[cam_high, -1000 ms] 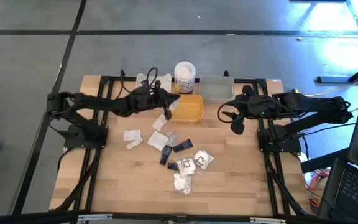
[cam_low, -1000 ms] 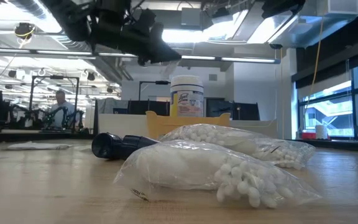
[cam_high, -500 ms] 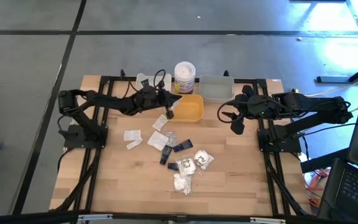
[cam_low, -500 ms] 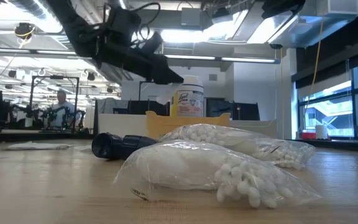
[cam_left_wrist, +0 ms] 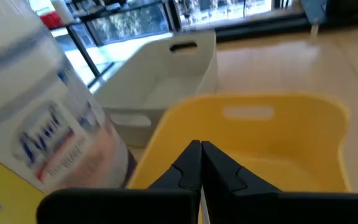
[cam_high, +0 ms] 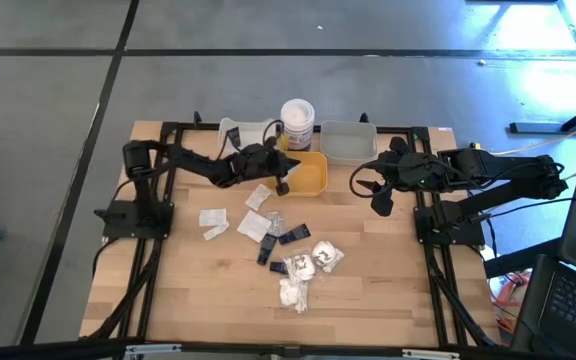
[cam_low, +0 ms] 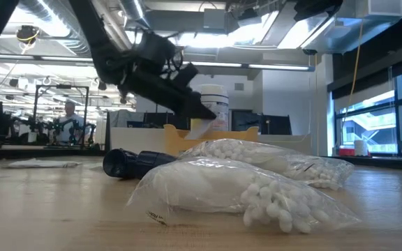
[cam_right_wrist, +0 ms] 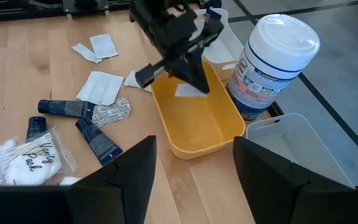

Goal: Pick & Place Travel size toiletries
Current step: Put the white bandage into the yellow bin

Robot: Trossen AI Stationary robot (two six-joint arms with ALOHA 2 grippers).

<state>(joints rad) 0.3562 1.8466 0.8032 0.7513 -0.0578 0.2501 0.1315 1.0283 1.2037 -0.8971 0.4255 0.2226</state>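
Observation:
My left gripper (cam_right_wrist: 194,78) is shut on a small white sachet (cam_right_wrist: 186,91) and hangs over the left side of the yellow tray (cam_high: 308,172); in the left wrist view its shut fingers (cam_left_wrist: 201,163) point into that tray. More toiletries lie on the table: white sachets (cam_high: 213,217), black tubes (cam_high: 293,235) and clear packs of cotton swabs (cam_high: 313,262). My right gripper (cam_right_wrist: 194,180) waits open, raised at the table's right side (cam_high: 379,197). My left gripper pinches the sachet by its upper edge (cam_low: 202,121) between its two fingers. The fingers slant downward, coming from the table's left. The sachet hangs below the fingertips, low inside the yellow tray.
A white jar with a yellow label (cam_high: 296,122) stands behind the yellow tray, a white tray (cam_high: 240,130) to its left and a grey tray (cam_high: 349,142) to its right. Bare wood lies near the table's front edge (cam_high: 188,300).
My left gripper has sunk and moved toward the table's right, over the yellow tray's left side, staying shut on the sachet, which has come down with it.

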